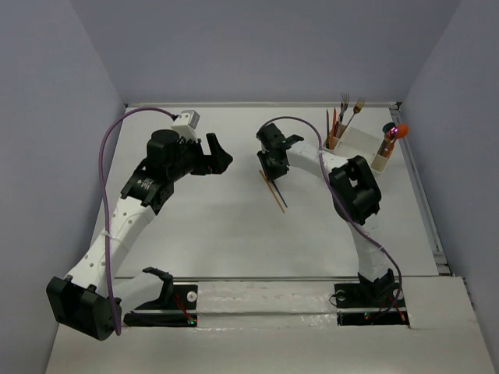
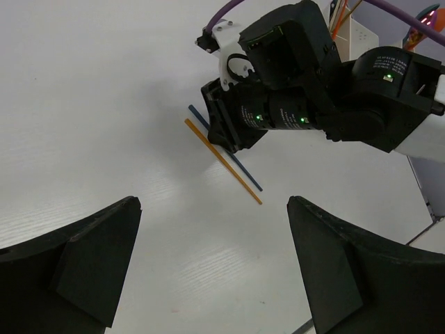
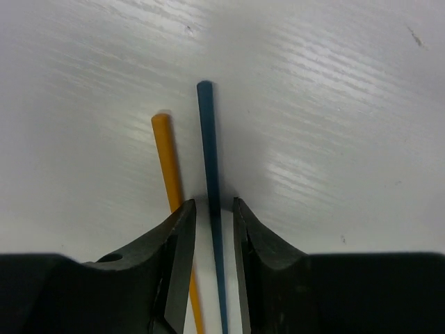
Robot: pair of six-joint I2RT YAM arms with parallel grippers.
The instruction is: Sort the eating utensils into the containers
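Right tool (image 3: 214,207) astride dark blue stick (image 3: 207,139), orange stick (image 3: 167,160) partly behind one finger

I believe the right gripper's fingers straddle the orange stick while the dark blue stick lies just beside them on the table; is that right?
Not quite. The right wrist view shows the fingers of the right gripper straddling the dark blue stick, while the orange stick lies just beside them on the table.

White links (image 1: 129,214), black joint housings (image 1: 355,187), purple cables (image 1: 104,156), green lights (image 2: 257,117); left gripper (image 2: 212,202) and right gripper (image 3: 214,205) are black.
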